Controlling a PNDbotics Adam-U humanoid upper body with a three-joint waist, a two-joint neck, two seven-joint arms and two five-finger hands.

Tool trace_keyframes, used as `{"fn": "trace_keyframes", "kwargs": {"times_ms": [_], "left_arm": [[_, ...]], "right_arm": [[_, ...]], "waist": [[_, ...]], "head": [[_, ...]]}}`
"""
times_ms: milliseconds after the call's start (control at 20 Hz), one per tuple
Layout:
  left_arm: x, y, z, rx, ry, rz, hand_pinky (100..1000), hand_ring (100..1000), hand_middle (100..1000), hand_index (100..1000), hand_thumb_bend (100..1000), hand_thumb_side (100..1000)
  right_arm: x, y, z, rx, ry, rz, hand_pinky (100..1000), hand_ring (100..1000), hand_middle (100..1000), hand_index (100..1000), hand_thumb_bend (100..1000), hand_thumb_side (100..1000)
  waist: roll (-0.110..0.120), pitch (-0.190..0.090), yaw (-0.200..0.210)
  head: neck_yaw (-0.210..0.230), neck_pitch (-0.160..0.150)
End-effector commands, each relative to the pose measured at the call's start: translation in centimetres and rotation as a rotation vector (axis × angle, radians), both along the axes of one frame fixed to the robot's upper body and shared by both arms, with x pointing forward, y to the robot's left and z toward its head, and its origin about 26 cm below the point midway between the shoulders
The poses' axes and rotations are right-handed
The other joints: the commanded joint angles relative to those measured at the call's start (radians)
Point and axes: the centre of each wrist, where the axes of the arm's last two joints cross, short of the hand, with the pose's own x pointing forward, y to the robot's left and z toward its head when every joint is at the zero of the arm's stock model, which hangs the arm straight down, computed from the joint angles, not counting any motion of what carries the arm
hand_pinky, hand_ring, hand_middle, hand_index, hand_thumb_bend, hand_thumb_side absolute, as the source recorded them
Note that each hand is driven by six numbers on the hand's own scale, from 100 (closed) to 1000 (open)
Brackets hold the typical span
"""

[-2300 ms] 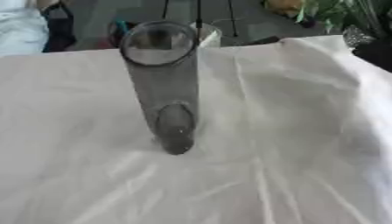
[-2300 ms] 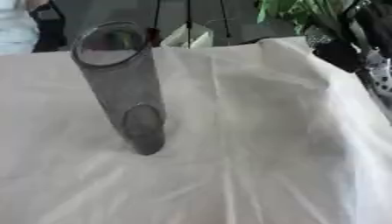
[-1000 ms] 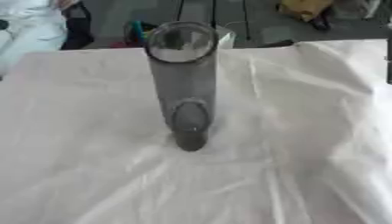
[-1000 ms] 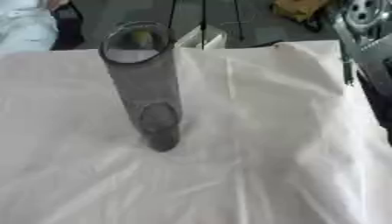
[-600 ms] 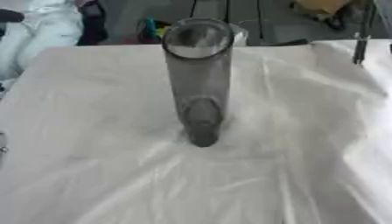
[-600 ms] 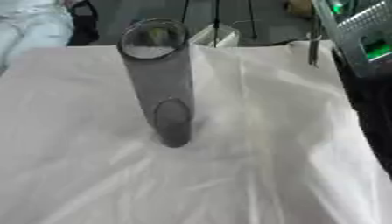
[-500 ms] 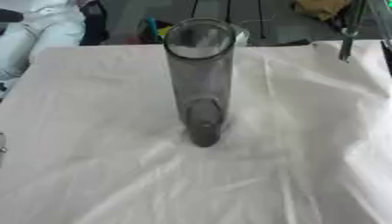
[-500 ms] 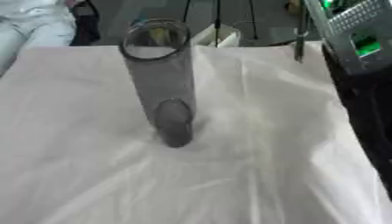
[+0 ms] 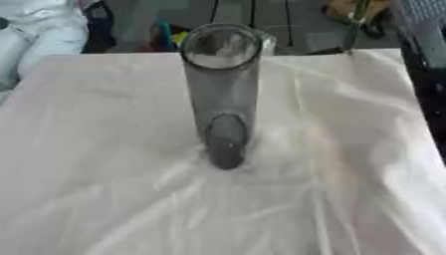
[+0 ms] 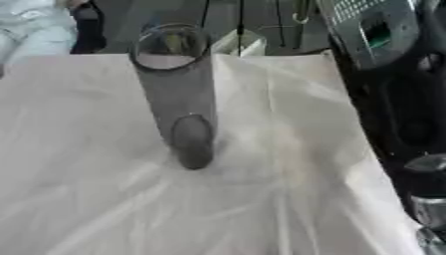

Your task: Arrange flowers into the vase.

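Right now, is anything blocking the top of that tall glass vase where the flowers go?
Nothing visible: the vase stands upright on the white cloth, its round mouth uncovered. No flowers show, and my right arm is off to the right.

A white cloth (image 9: 113,149) covers the table, and it is full of creases and folds — they spread out over its near part. The cloth runs almost from side to side of the left eye view. Past the far edge of the cloth there is a dark floor (image 9: 287,25). At the far left corner of the cloth sits something white and puffy (image 9: 39,32). Beyond the far right corner of the cloth lies a blurry yellow and green thing (image 9: 353,12). Along the right side of the cloth is my dark right arm with a grey grid panel at its top.
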Motion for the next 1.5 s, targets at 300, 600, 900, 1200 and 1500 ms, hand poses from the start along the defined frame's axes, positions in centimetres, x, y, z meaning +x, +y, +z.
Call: {"fn": "trace_keyframes", "kwargs": {"times_ms": [300, 600, 900, 1200, 1500], "left_arm": [[-0.3, 0.2, 1.0, 0.04, -0.026, -0.001, 631, 777, 778, 866, 100, 1000], [-0.4, 0.3, 1.0, 0.045, -0.027, -0.001, 632, 777, 777, 866, 100, 1000], [-0.4, 0.2, 1.2, 0.045, -0.03, -0.004, 633, 776, 777, 865, 100, 1000], [-0.3, 0.2, 1.2, 0.038, -0.028, -0.008, 634, 776, 777, 865, 100, 1000], [-0.3, 0.1, 1.3, 0.033, -0.029, -0.012, 634, 776, 777, 865, 100, 1000]], "right_arm": [[-1.3, 1.1, 2.8, 0.07, -0.061, 0.07, 100, 100, 100, 100, 100, 645], [-1.4, 1.6, 3.7, 0.139, -0.031, 0.126, 100, 100, 100, 100, 100, 648], [-1.0, 2.3, 4.0, 0.197, 0.001, 0.17, 100, 100, 100, 100, 100, 652], [-0.7, 3.4, 3.7, 0.228, 0.049, 0.205, 100, 100, 100, 100, 100, 654], [-1.0, 4.4, 3.6, 0.247, 0.078, 0.241, 100, 100, 100, 100, 100, 656]], "waist": [[-0.025, -0.038, 0.007], [-0.037, -0.048, 0.015], [-0.045, -0.058, 0.026], [-0.047, -0.068, 0.036], [-0.051, -0.075, 0.042]], "head": [[-0.028, -0.024], [-0.04, -0.034], [-0.05, -0.04], [-0.065, -0.034], [-0.077, -0.024]]}}
